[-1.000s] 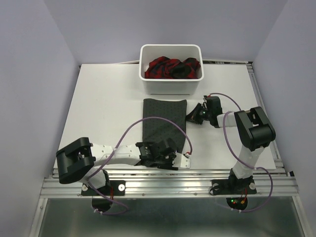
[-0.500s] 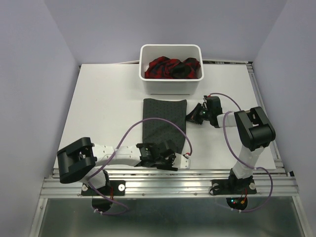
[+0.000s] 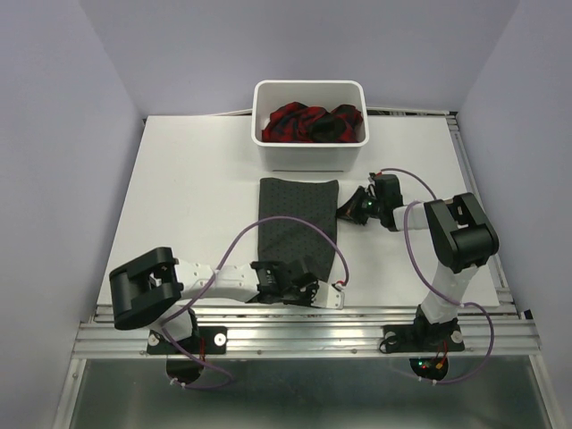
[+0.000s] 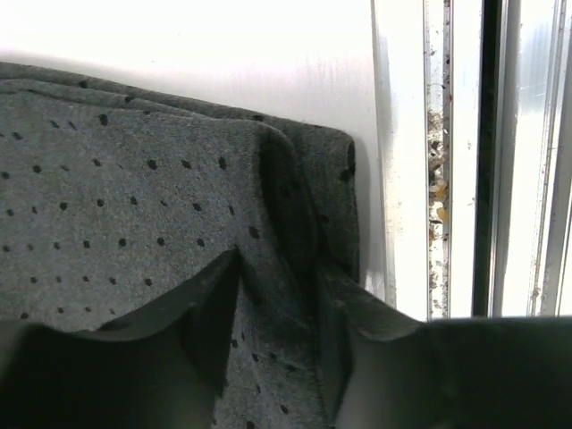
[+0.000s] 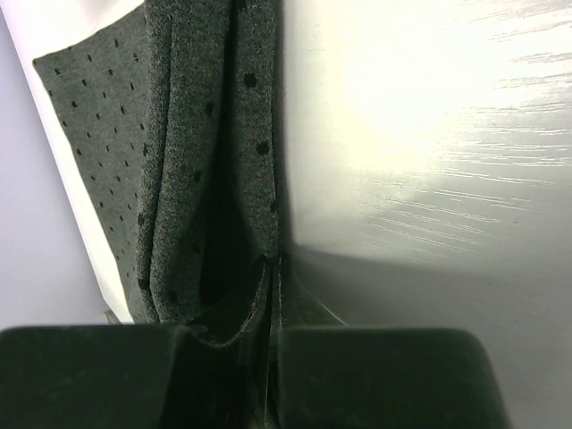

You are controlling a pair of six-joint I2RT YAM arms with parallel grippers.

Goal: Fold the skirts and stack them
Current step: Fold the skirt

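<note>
— Looking at the grey skirt: which way does it lie from the grippers?

— It's flat on the table, with its long axis running from the arms' side toward the tub, where the plaid skirt sits bunched. Both grippers are on its right edge. The right gripper is clamped partway along that edge, and the left gripper straddles a ridge of cloth at the near corner.

— Is that one pinched?

— Can't tell; its jaws stand partly apart with cloth between them. The rest of the skirt lies to their left, so I'd judge the fold goes leftward.
</note>
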